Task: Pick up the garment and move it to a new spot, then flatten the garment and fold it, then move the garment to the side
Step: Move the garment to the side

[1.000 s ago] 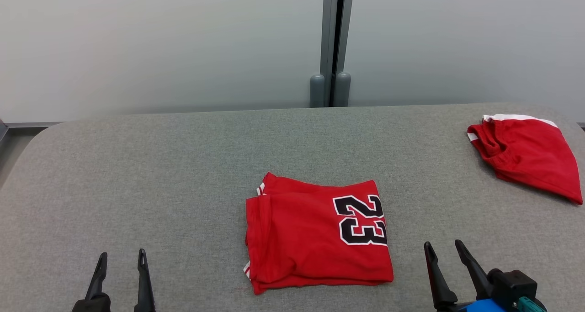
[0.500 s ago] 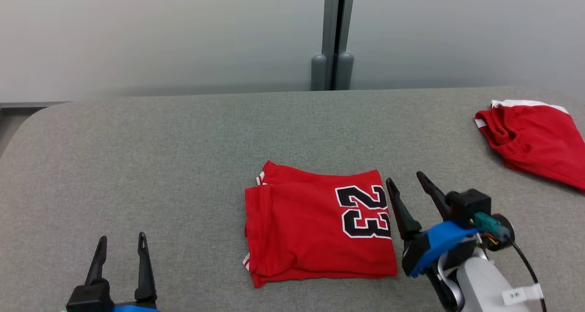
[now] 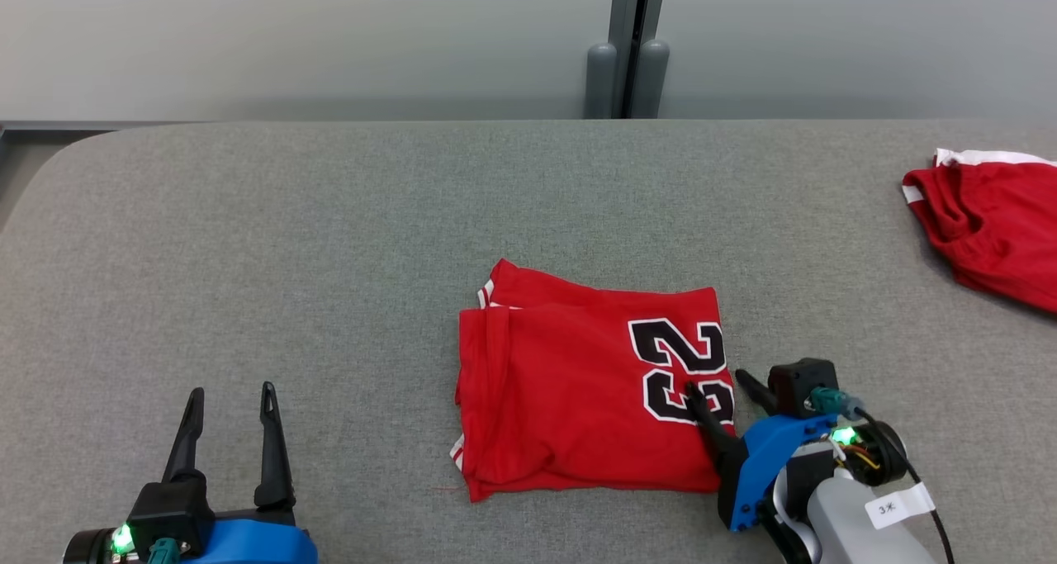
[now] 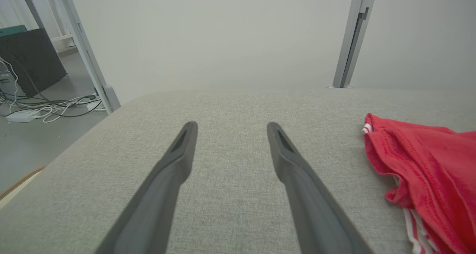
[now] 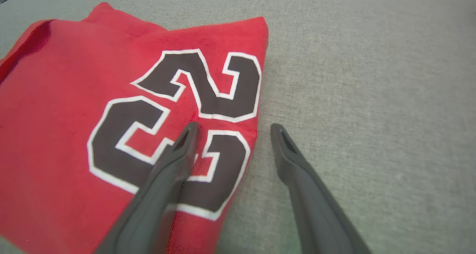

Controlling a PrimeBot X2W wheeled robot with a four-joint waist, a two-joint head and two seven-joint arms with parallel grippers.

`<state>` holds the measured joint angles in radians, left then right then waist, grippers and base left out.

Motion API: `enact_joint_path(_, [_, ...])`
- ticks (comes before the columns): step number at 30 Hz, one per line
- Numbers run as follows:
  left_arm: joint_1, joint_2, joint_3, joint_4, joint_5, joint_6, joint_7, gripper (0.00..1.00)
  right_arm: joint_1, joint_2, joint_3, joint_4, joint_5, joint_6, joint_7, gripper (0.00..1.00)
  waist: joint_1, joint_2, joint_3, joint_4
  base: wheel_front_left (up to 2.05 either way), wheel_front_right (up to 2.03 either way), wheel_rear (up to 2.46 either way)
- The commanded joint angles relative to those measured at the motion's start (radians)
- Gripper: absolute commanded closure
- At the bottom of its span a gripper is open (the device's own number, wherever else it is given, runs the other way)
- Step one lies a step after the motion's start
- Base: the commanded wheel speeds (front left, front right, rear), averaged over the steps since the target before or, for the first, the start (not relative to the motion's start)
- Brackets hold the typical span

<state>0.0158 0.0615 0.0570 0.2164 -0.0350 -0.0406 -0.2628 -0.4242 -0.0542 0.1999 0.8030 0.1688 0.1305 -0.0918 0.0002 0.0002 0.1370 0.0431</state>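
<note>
My left claw (image 3: 232,392) is nearest, low on my left. Its two long dark fingers stand wide apart and hold nothing, above the grey woven surface (image 3: 330,234). My right claw (image 3: 714,382) is also wide and empty. The right wrist view makes it clear: one finger (image 5: 174,161) is over the black number 23, the other over bare surface, and the garment (image 3: 570,399) has its right edge between them. I cannot tell if the finger touches the cloth.

The garment is soft red knit, folded to almost a rectangle, in the middle of the surface. The left wrist view adds its layered, white-striped edge, and cables (image 4: 44,109) on the floor past the rounded corner. Farther right lies a crumpled second red garment (image 3: 991,225) with a white band. Behind is a smooth pale wall with a grey post (image 3: 632,44).
</note>
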Motion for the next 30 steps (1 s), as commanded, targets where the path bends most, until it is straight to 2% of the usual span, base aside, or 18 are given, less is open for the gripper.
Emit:
enact_joint_path(1, [-0.020,0.000,0.001,-0.006,-0.003,0.003,-0.003,0.00,-0.007,0.000,0.016,0.032,0.000,0.001,-0.010,0.00,-0.0002,-0.0002,0.013,0.005,0.00,0.00,0.00])
enact_joint_path(5, [-0.029,-0.003,-0.005,-0.009,-0.005,0.004,-0.003,0.00,-0.005,0.004,0.061,0.091,0.022,0.001,-0.022,0.00,-0.0002,-0.0002,0.026,0.011,0.00,0.00,0.00])
enact_joint_path(6, [-0.028,-0.004,-0.011,-0.010,-0.003,0.008,-0.003,0.00,-0.005,0.005,0.072,0.099,0.030,0.001,-0.028,0.30,-0.0002,-0.0002,0.028,0.013,0.00,0.00,0.00])
enact_joint_path(7, [-0.028,-0.005,-0.014,-0.013,-0.003,0.013,-0.003,0.00,-0.007,0.007,0.082,0.103,0.041,0.002,-0.040,0.71,-0.0002,-0.0002,0.029,0.013,0.00,0.00,0.00])
enact_joint_path(8, [-0.033,-0.005,-0.014,-0.012,-0.007,0.013,-0.003,0.00,-0.011,0.007,0.090,0.106,0.048,0.002,-0.053,1.00,-0.0002,-0.0002,0.031,0.014,0.00,0.00,0.00])
enact_joint_path(12, [-0.050,-0.006,-0.012,-0.015,-0.011,0.000,-0.003,0.00,-0.074,0.001,0.107,0.100,0.053,0.001,-0.103,1.00,-0.0002,-0.0002,0.040,0.011,0.00,0.00,0.00])
enact_joint_path(17, [-0.066,-0.007,-0.019,-0.024,0.000,-0.002,-0.003,0.00,-0.174,-0.049,0.109,0.089,0.037,0.000,-0.140,1.00,-0.0002,-0.0002,0.053,0.002,0.00,0.00,0.00])
enact_joint_path(23, [-0.076,-0.008,-0.023,-0.044,0.004,-0.005,-0.002,0.00,-0.291,-0.138,0.132,0.108,0.025,0.000,-0.143,1.00,-0.0002,-0.0002,0.073,-0.015,0.00,0.00,0.00])
enact_joint_path(30, [-0.102,0.005,-0.026,-0.108,0.017,-0.013,-0.002,0.00,-0.416,-0.249,0.146,0.113,0.042,0.000,-0.133,1.00,-0.0002,-0.0002,0.153,-0.068,0.00,0.00,0.00])
